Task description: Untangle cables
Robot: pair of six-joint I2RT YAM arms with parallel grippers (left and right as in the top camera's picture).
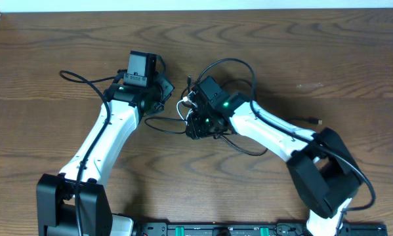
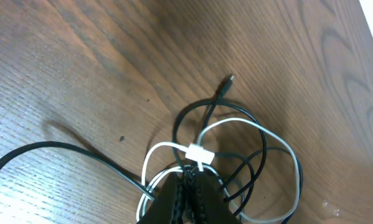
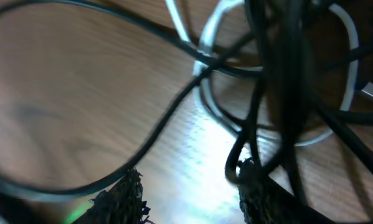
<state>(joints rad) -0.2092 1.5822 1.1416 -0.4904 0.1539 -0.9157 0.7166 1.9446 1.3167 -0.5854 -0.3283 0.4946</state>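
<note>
Left fingers (image 2: 170, 202) pinched on tangled cables (image 2: 197, 152), right fingers (image 3: 122, 198) spread apart

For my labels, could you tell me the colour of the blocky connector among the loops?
The connector is white, clearest in left wrist view.

We see black and white cables (image 2: 197, 153) on a brown table (image 1: 353, 52) streaked with darker, wavy wood grain. To either side of the cables, the left arm (image 1: 107, 134) and right arm (image 1: 268, 131) are white with black joints. Just beside the cables, a small green light (image 1: 226, 103) glows.
</note>
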